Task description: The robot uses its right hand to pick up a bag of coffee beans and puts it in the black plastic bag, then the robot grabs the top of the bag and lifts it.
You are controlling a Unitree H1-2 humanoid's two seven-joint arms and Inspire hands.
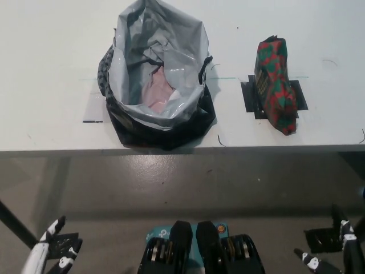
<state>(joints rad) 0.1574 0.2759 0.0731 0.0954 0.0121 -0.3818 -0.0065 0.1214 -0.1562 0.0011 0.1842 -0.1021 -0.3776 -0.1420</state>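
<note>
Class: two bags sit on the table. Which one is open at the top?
The black plastic bag with the grey lining, on the left; its mouth gapes. The red-and-green coffee bag lies closed.

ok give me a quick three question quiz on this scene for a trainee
1. True or false: the coffee bag is already inside the plastic bag.
2. Which side of the plastic bag does the coffee bag lie on: a) robot's left b) robot's right?
3. Fill in: both the left hand and right hand are low, below the ____ edge.

Key: 1 false; 2 b; 3 table.
</note>
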